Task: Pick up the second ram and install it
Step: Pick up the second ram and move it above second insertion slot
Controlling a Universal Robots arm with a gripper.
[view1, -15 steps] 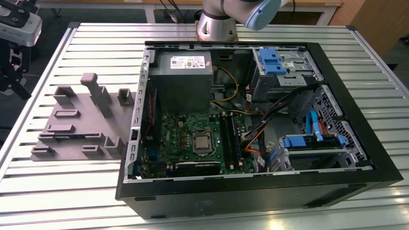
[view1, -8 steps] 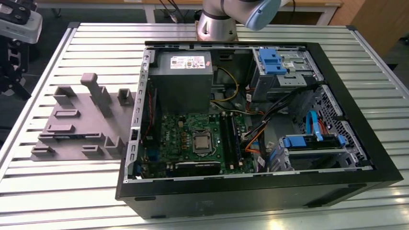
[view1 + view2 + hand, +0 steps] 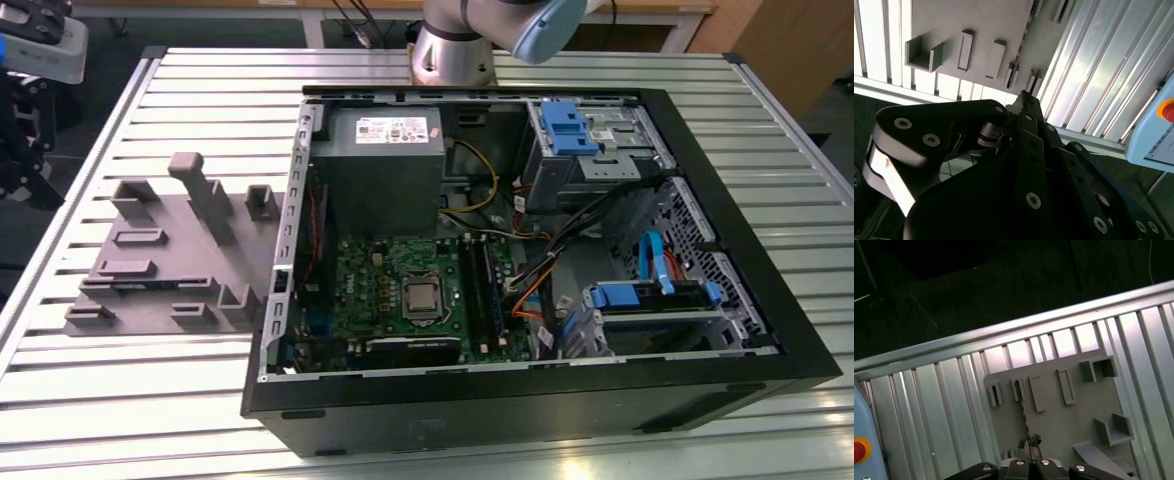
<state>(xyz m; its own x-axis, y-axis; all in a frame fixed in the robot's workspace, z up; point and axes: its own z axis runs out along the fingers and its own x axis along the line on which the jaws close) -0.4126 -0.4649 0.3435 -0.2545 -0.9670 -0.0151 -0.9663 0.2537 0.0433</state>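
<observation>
The second ram [image 3: 147, 283] stands on its long edge in the grey fixture tray [image 3: 174, 260], near the tray's front. In both wrist views it is a thin, dark, jagged strip seen edge-on [image 3: 1025, 420] [image 3: 1027, 27]. My gripper [image 3: 1029, 442] hangs high above the tray, roughly in line with the strip and well apart from it. Its black fingertips [image 3: 1024, 95] meet at a point with nothing between them. The long black memory slots [image 3: 483, 290] lie beside the processor on the green motherboard, inside the open computer case.
The open computer case [image 3: 747, 300] takes up the middle and the exterior view's right of the slatted metal table [image 3: 134, 110]. The tray carries upright posts [image 3: 200, 190] and blocks. A pendant with a red button [image 3: 858, 450] sits near the table edge.
</observation>
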